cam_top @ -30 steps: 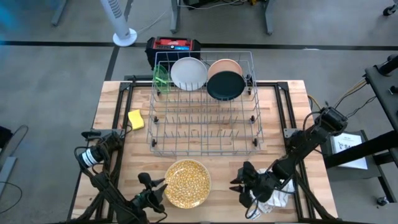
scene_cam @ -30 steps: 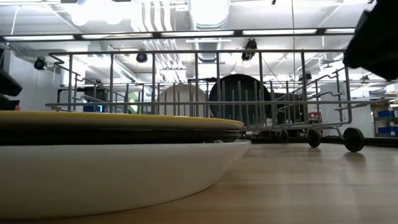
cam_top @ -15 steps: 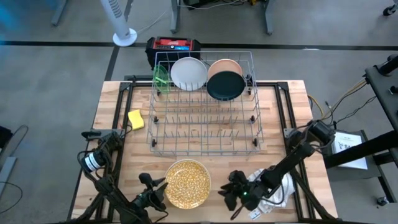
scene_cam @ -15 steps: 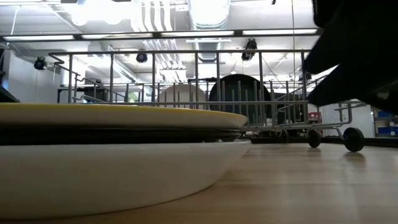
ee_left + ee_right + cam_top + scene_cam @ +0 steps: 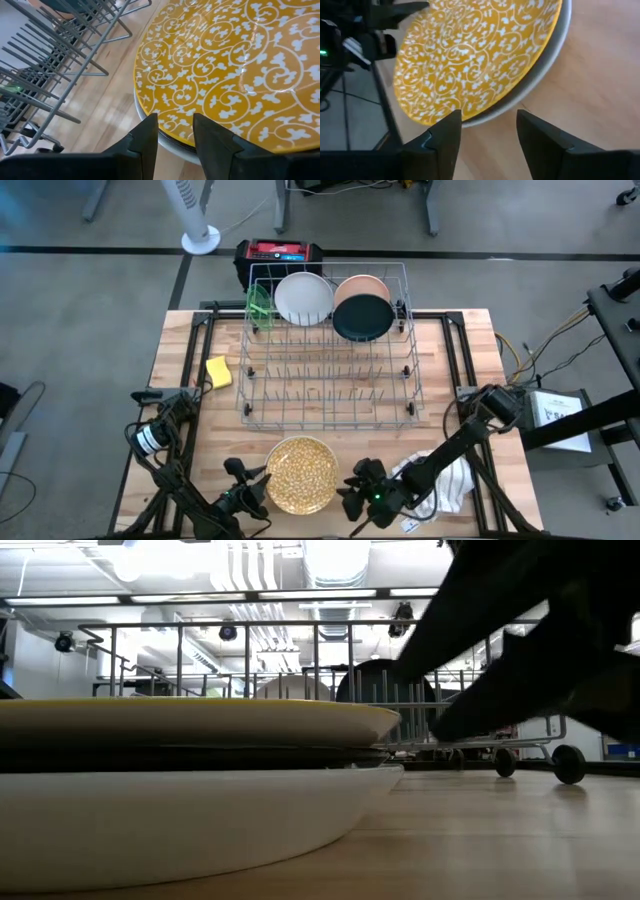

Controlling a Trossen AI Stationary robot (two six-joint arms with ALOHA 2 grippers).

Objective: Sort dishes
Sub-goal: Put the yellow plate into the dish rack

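Note:
A stack of dishes [image 5: 300,475] sits near the table's front edge: a yellow plate with a white pattern [image 5: 225,65] on a dark plate [image 5: 200,758], both on a white bowl [image 5: 200,825]. My left gripper [image 5: 258,488] is at the stack's left rim, shut on the yellow plate. At the stack's right rim my right gripper [image 5: 487,140] stands open, its fingers apart just short of the rim. Lime-green [image 5: 258,302], white [image 5: 303,297], peach [image 5: 362,285] and black [image 5: 362,317] dishes stand upright between the tines at the far end of the wire rack [image 5: 328,380]. My left gripper [image 5: 175,142] has the yellow plate's left rim [image 5: 172,127] between its two fingers, one over it and one under it. It comes in slanting down from the table's left. The pads are hidden behind the fingers themselves. The plate lies nearly flat on the stack.
A yellow sponge [image 5: 218,371] lies left of the rack. Under my right arm a white cloth [image 5: 450,480] lies at the front right. A red and black box [image 5: 280,252] stands beyond the table's far edge. Bare wood shows between rack and stack.
My right gripper has gone down and toward the table's left edge along the front, rolling as it went, and now stands at the stack's right rim. In the low view the yellow plate's side shows taller than before: it has tipped up a little on the stack.

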